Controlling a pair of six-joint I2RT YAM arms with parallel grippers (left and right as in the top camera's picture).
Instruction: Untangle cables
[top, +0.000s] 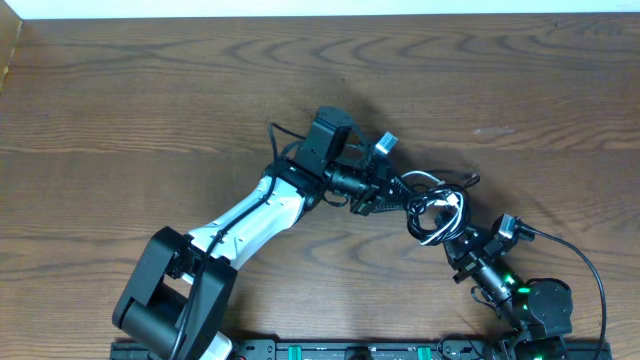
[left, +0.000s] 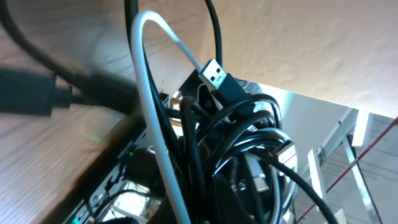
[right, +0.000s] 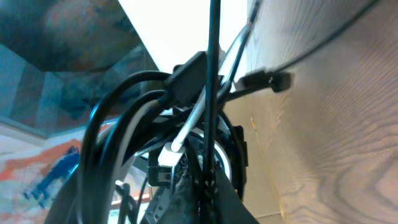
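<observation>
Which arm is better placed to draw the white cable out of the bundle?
Left, probably: its wrist view shows the thin white cable looping free before the tangled black cable bundle; from the right wrist it sits behind black strands.

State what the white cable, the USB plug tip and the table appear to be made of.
White cable: smooth, slightly glossy jacket, likely plastic or rubber, going by its soft sheen. USB plug tip: bright silvery shell, looks like metal. Table: brown with running grain, wood or a wood-look laminate; cannot tell which.
</observation>
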